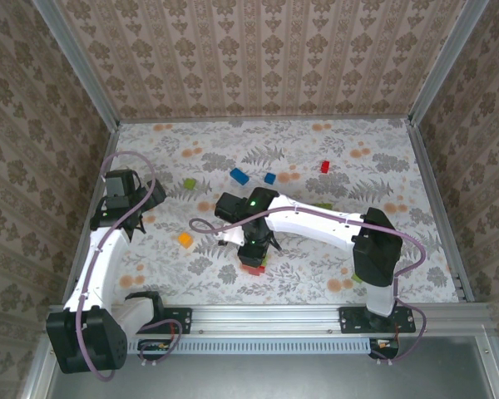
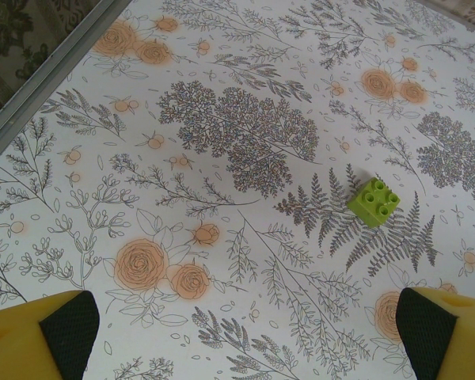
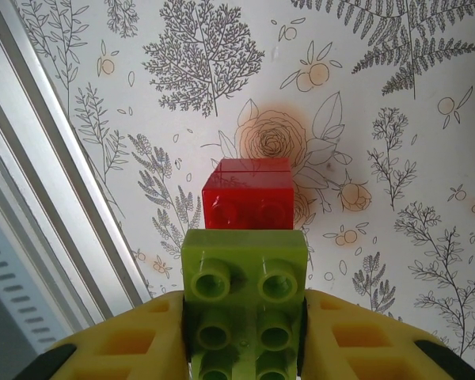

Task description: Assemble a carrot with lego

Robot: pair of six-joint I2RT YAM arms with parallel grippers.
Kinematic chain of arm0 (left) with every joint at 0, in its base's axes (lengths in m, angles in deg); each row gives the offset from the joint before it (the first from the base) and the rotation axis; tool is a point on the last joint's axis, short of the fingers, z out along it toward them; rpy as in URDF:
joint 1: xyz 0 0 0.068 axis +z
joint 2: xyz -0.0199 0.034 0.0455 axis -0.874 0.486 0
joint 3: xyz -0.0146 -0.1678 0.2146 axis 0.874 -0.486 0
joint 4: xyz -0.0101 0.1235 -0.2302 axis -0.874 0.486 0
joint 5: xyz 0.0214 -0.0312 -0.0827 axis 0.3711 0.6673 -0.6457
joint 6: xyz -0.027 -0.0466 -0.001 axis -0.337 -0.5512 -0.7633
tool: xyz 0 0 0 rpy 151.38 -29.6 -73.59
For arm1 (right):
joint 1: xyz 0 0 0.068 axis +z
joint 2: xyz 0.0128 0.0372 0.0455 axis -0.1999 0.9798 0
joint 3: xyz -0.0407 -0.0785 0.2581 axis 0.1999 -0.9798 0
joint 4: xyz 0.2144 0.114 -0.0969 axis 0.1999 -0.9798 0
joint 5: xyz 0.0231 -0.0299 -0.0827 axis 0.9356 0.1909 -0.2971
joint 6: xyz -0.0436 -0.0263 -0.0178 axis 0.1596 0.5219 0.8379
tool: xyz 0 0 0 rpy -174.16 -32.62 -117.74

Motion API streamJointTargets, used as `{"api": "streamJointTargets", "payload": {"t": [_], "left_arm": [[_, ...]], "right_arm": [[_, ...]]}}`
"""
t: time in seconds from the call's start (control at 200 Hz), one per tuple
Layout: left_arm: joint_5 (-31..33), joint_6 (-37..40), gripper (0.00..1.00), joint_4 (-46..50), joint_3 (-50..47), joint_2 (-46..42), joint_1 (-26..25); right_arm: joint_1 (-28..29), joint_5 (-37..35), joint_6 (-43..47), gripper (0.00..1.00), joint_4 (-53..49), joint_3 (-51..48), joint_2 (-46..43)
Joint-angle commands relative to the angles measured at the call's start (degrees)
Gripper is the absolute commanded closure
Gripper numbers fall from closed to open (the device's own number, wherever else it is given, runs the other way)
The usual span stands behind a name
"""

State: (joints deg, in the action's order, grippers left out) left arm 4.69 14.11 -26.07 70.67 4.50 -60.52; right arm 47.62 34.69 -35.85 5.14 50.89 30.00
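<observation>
- Left gripper (image 1: 126,198) hangs at the left side of the table (image 1: 382,166). It is released, with its jaws wide apart and nothing between them.
- Small green brick (image 2: 374,201) lies loose ahead of that gripper and to its right, well apart from it, with its studs up.
- Orange brick (image 1: 185,239) lies alone nearer the middle. Two blue bricks (image 1: 239,175) lie further back, near each other.
- Right gripper (image 3: 245,348) is low over the middle of the table, towards the near edge. It is clamped on a long green brick (image 3: 245,277), whose studs face the wrist camera.
- Red brick (image 3: 248,194) is held up off the table, against the end of the long green brick. Their edges meet in the wrist view, but I cannot tell whether they are pressed together.
- Second red brick (image 1: 324,166) lies further back on the right, well apart from the rest.
- Risk, as a judgement: the red brick is up off the table with the long green brick, so a push that is off line could slide or tip it instead of joining the pair.
- Further risk: the grip sits low on the long green brick. A tilted press could twist the brick between the fingers or pop it free.
- Further risk: the near metal rail (image 1: 266,316) is close, so a shoved brick may end up against it.
- Surface: the table is pale and flat, printed with grey ferns and orange flowers.
- Room: papered walls (image 1: 258,58) in a brown leaf pattern close in the left, back and right sides.
</observation>
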Motion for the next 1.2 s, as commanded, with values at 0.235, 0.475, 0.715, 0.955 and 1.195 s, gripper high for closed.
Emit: {"api": "streamJointTargets", "payload": {"t": [0.235, 0.475, 0.715, 0.955, 1.195], "left_arm": [[0.7, 0.9, 0.00, 0.5, 1.8, 0.1, -0.3], [0.6, 0.8, 0.00, 0.4, 1.7, 0.2, -0.4], [0.6, 0.8, 0.00, 0.3, 1.7, 0.2, -0.3], [0.5, 0.8, 0.00, 0.1, 1.6, 0.5, -0.4], [0.6, 0.9, 0.00, 0.3, 1.7, 0.5, -0.3]], "right_arm": [[1.0, -0.9, 1.3, 0.66, -0.6, -1.8, 6.4], [1.2, -0.2, 0.5, 0.68, 0.1, -4.9, 6.3], [1.7, -1.3, -0.7, 0.68, 1.1, -8.4, 7.8], [2.1, -2.0, 1.4, 0.67, 0.0, -6.8, 7.3], [2.5, -2.5, 4.8, 0.66, -4.1, -0.2, 7.4]]}}
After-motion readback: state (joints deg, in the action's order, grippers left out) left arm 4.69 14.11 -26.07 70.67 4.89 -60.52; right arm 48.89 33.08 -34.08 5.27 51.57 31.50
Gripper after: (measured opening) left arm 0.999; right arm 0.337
